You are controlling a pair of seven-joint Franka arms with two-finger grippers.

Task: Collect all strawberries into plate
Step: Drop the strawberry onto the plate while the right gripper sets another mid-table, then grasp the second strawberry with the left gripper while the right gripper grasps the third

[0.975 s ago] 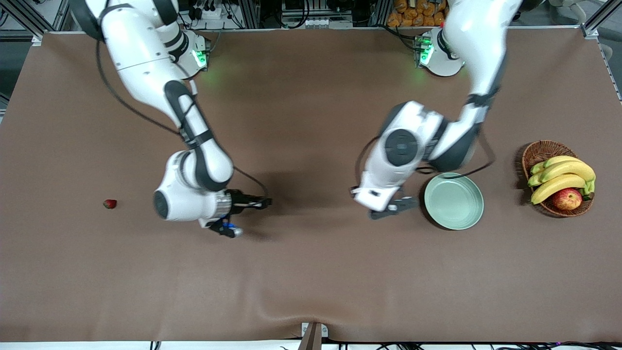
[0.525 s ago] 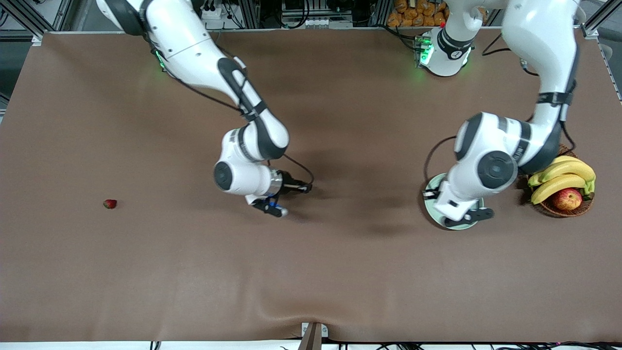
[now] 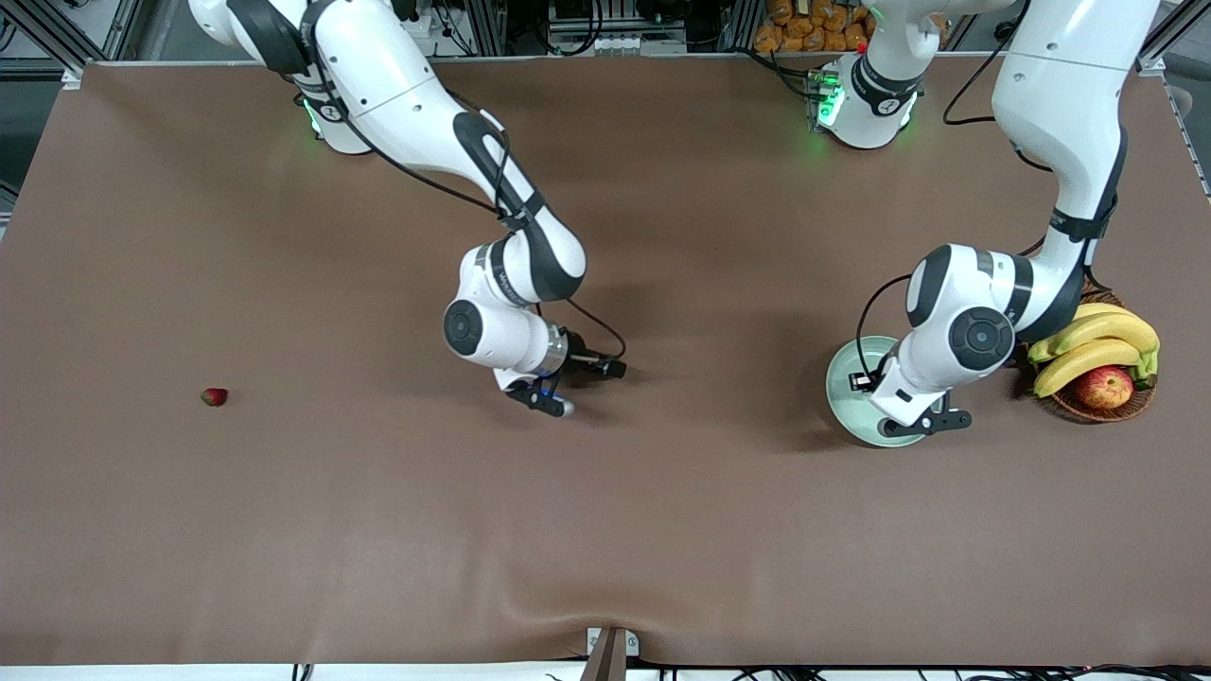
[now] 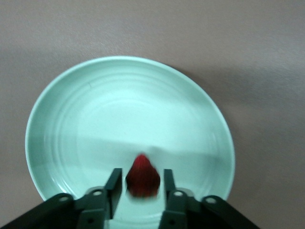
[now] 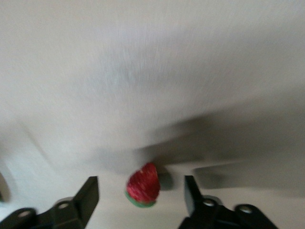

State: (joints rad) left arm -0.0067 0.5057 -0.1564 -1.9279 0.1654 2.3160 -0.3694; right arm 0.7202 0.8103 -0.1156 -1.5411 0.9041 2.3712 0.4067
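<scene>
One strawberry (image 3: 215,397) lay alone on the desk (image 3: 284,530) toward the right arm's end, with bare room all around it. Over mid-desk the right jaws stood spread wide, a second berry (image 5: 143,188) loose between them, touching neither. Above the plate (image 3: 842,378) the left jaws were narrowly parted around a third berry (image 4: 142,176), seemingly to drop it there. The fruit basket (image 3: 1050,293), just beside the plate, crowded that end.

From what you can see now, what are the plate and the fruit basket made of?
The plate looks like glazed ceramic or glossy plastic: smooth mint-green surface with soft reflections and faint concentric rings. The fruit basket looks like woven brown wicker: its rim and wall show a woven texture.
</scene>
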